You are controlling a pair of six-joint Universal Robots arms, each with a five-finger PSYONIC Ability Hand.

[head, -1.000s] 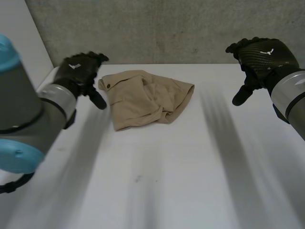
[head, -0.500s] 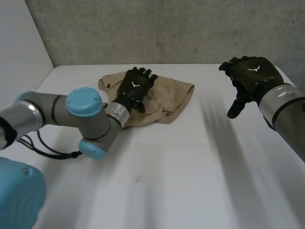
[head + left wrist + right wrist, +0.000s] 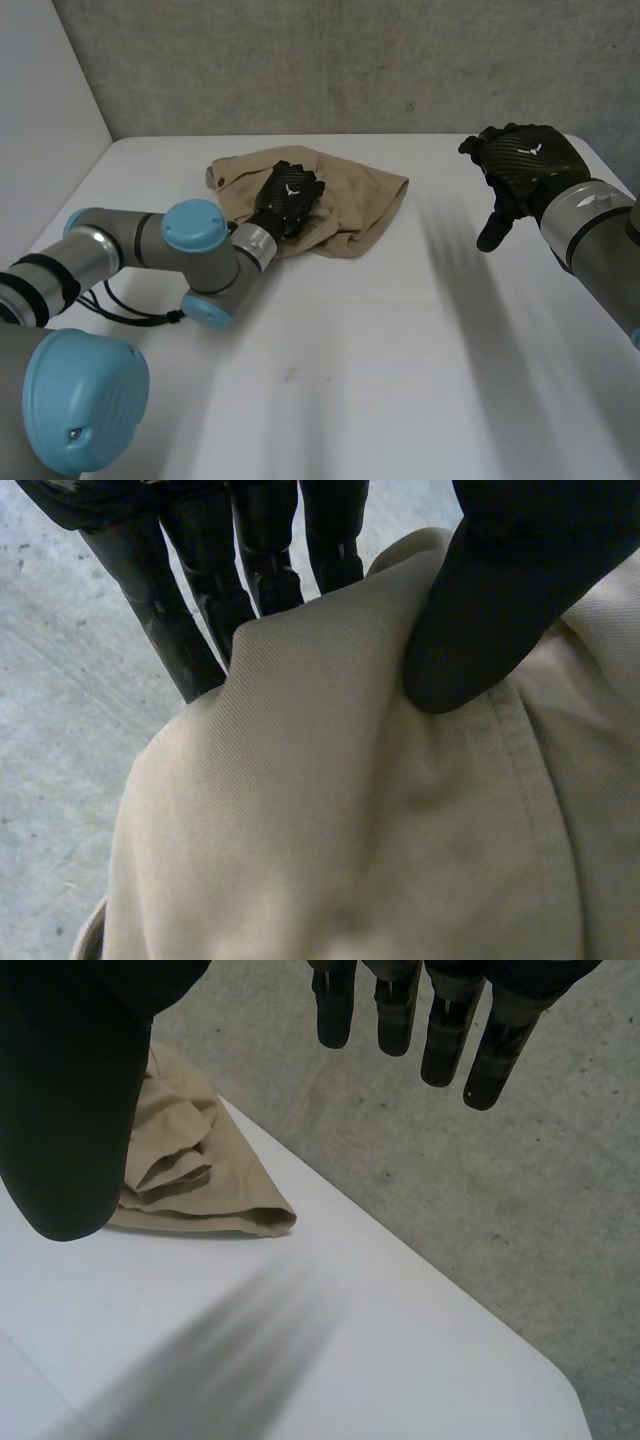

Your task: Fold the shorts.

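The tan shorts [image 3: 352,203] lie crumpled at the far middle of the white table [image 3: 400,350]. My left hand [image 3: 288,194] rests on the middle of the shorts, near their waistband side. In the left wrist view its thumb [image 3: 500,610] presses a raised fold of the shorts [image 3: 330,830] against the fingers [image 3: 200,590] behind it, so it is shut on the cloth. My right hand [image 3: 520,165] hovers open over the table's far right, well apart from the shorts. Its straight fingers [image 3: 440,1030] point nearly level, toward the far left, and beside its thumb a corner of the shorts [image 3: 190,1175] shows.
A grey concrete wall [image 3: 350,60] stands right behind the table's far edge. My left arm [image 3: 190,245] lies low across the table's left side. The table's far edge runs past my right hand's fingers, with the grey wall beyond.
My left hand has swung from the table's left onto the shorts and closed on a fold of the cloth. My right hand has drifted slightly inward and lower, staying open.
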